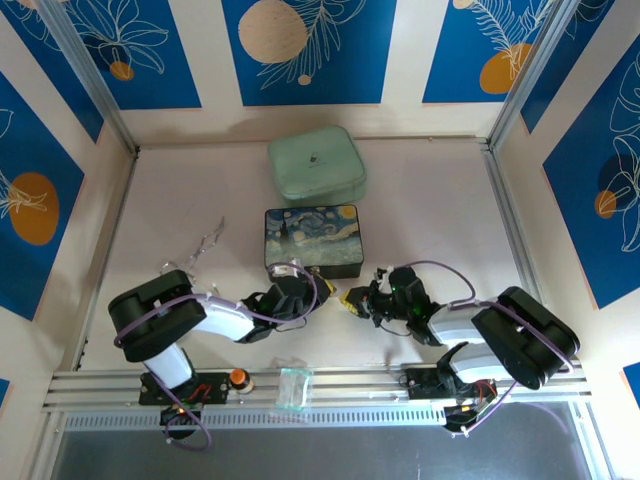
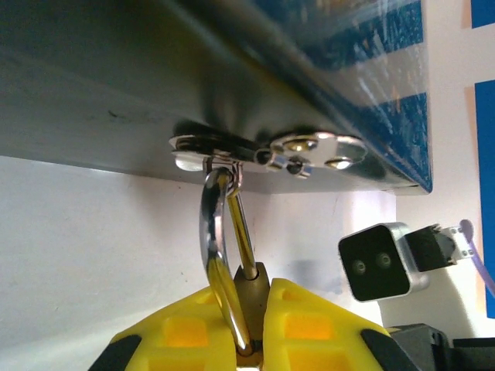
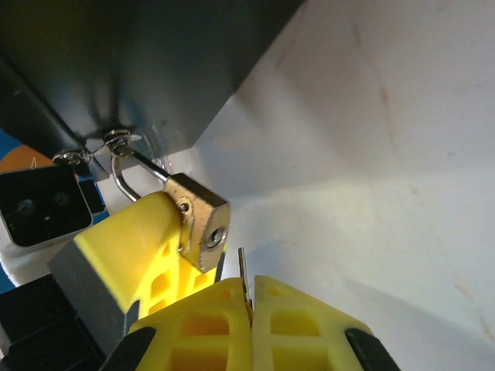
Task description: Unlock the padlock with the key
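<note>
The main danger, in my judgement, was that the key [image 3: 243, 270] would miss the keyhole [image 3: 215, 236]; its thin blade stood just beyond the tips of the right tool [image 3: 247, 290], and its point was close beside the hole, a little to the side of it, not yet inside; if the blade was pushed forward with this small offset or at a wrong angle, it could slide over the brass face instead of entering. A second danger was that the key would twist or slip in the grip, because it looked very thin; a hard push could also bend it. The padlock [image 3: 203, 222] could swing away too, since it hung by its shackle [image 2: 219, 232] from the latch [image 2: 267, 148] of the dark box [image 1: 312, 240], and one tool alone steadied it.

The right tool was pressed together on the key, with almost no gap between its yellow fingers [image 3: 298, 325]; the blade stuck out straight from between them, and nothing else touched it. The left tool [image 2: 249, 297] was closed narrowly around the padlock's brass body, pinching it from both sides; the shackle rose from between its fingers up to the latch. The padlock was thus directly ahead of the right tool, with its keyhole face turned towards it, above the white table [image 3: 371, 154].
</note>
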